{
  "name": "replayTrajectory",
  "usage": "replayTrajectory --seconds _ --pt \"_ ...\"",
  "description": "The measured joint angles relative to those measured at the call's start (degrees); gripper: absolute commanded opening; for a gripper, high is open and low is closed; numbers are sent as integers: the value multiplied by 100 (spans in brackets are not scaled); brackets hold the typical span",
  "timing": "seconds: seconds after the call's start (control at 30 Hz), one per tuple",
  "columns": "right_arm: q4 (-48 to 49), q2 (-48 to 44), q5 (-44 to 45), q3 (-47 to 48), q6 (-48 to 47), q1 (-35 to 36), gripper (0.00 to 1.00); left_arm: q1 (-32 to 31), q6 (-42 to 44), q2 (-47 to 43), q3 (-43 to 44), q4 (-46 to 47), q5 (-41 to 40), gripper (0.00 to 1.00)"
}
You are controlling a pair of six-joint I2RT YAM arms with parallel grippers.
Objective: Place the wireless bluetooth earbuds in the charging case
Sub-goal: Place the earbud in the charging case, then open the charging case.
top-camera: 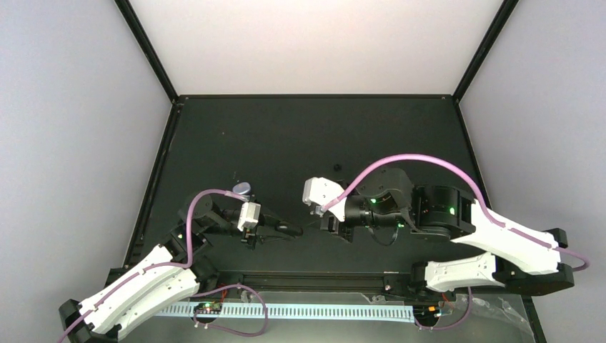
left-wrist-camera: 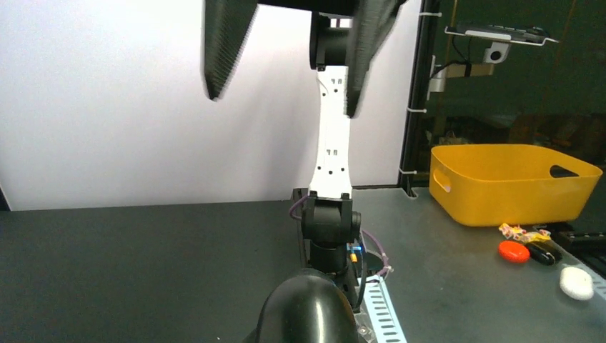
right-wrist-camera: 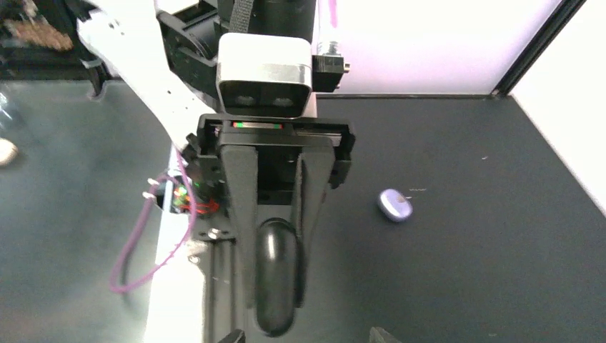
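Note:
My left gripper (top-camera: 277,228) is shut on a glossy black oval charging case (top-camera: 290,229), held just above the mat. The case fills the bottom of the left wrist view (left-wrist-camera: 307,311). In the right wrist view it (right-wrist-camera: 277,282) sits between the left gripper's long fingers (right-wrist-camera: 241,214). My right gripper (top-camera: 334,227) faces it from the right, open and empty, its tips spread to either side of the case's end (right-wrist-camera: 306,336). A lavender oval case (top-camera: 243,189) lies closed on the mat (right-wrist-camera: 394,206). I cannot make out any earbuds.
A tiny dark speck (top-camera: 336,167) lies on the black mat behind the right gripper, too small to identify. Beyond the mat's front edge stand a yellow bin (left-wrist-camera: 514,182), a red cap (left-wrist-camera: 512,250) and a white lump (left-wrist-camera: 576,283).

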Motion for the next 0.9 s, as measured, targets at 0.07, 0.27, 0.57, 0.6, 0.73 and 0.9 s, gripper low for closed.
replayTrajectory --seconds 0.07,0.27,0.57,0.6,0.73,0.9 --pt "188 -125 -94 -192 81 -15 60 0 2 -26 0 -2 -42 2" --pt "1180 -138 -247 -1156 433 -15 81 0 -203 -140 0 219 -221 2" --pt "2299 -308 188 -1912 802 -13 82 0 -765 -216 0 883 -376 2" --pt "2367 -326 238 -1912 817 -15 82 0 -787 -216 0 909 -376 2" --pt "2579 -428 378 -1919 881 -13 82 0 -859 -216 -13 966 -385 2" --pt "2634 -439 457 -1919 916 -11 82 0 -890 -214 -35 1014 -402 2"
